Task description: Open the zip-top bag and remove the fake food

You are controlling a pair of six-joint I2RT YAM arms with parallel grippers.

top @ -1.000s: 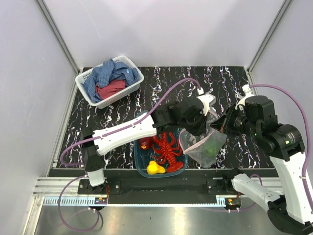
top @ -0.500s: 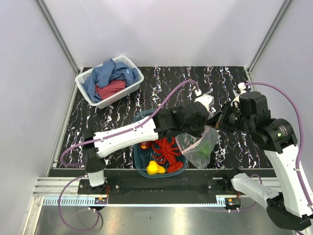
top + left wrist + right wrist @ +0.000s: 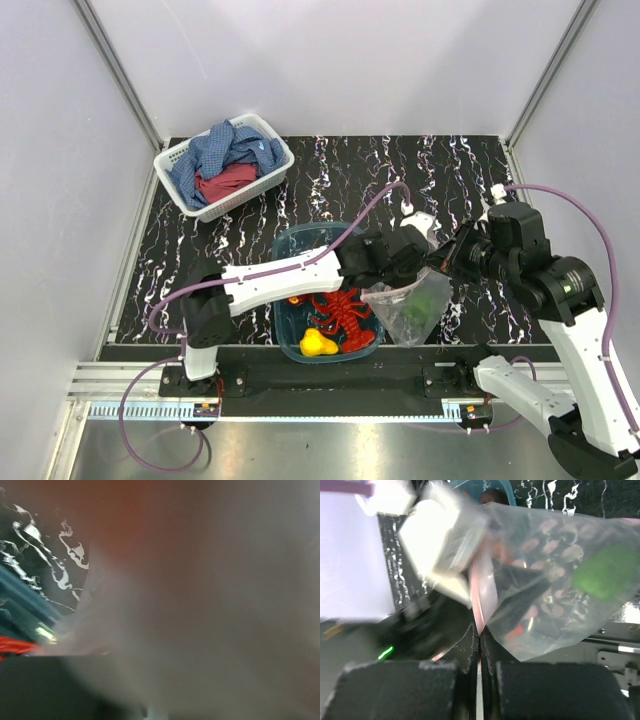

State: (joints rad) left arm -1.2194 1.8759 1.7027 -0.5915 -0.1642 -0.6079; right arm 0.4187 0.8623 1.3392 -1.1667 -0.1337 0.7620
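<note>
The zip-top bag (image 3: 408,308) hangs just right of the teal tub (image 3: 300,243), with a green pepper (image 3: 428,298) inside it. My right gripper (image 3: 447,263) is shut on the bag's pinkish-red zip strip (image 3: 481,611); the right wrist view shows its closed fingertips (image 3: 480,630), the bag (image 3: 555,595) and the pepper (image 3: 607,572). My left gripper (image 3: 398,258) is at the bag's mouth, and its jaws are barely open and opening. Blurred plastic (image 3: 200,605) fills the left wrist view. A red lobster (image 3: 345,310), a yellow pear (image 3: 317,343) and a dark red fruit (image 3: 297,297) lie in the tub.
A white basket (image 3: 178,155) with blue and red cloths stands at the back left. The black marbled tabletop (image 3: 400,170) lies between grey side walls. The tub's edge (image 3: 20,605) shows at the left of the left wrist view.
Both grippers and the bag have moved a little lower and toward the near edge. The bag's mouth has narrowed, and the left arm's elbow has shifted right.
</note>
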